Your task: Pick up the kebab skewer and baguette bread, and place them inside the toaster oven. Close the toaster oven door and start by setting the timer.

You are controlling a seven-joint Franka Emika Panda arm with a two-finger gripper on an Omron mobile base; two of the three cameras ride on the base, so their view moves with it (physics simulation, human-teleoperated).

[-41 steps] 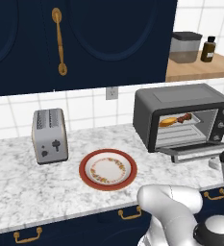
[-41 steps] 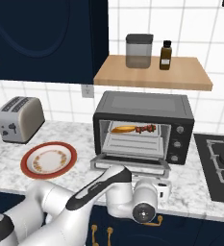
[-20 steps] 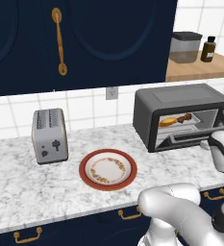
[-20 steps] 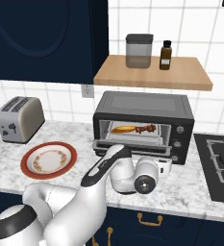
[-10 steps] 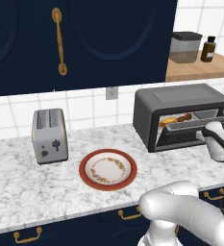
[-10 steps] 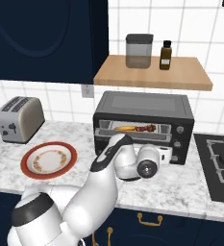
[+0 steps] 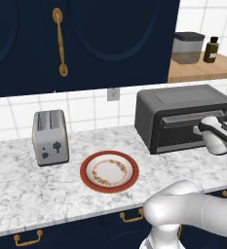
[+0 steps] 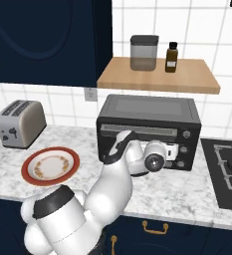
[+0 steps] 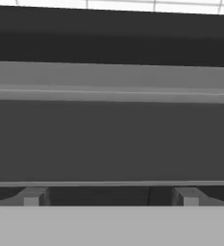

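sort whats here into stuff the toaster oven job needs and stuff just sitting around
Job: toaster oven, toaster oven door standing closed, gripper open against the door.

Lying about: silver toaster, empty plate, canister, brown bottle, stovetop.

Toaster oven door (image 8: 140, 137) stands up against the toaster oven (image 8: 148, 115); no way in. Hand (image 8: 173, 150), fingers spread wide, sits right at the door front, blocking approach there. Counter (image 7: 17, 192) open between plate (image 7: 109, 171) and oven. Silver toaster (image 7: 50, 137) well left. Shelf (image 8: 159, 74) overhangs oven top, narrow gap.
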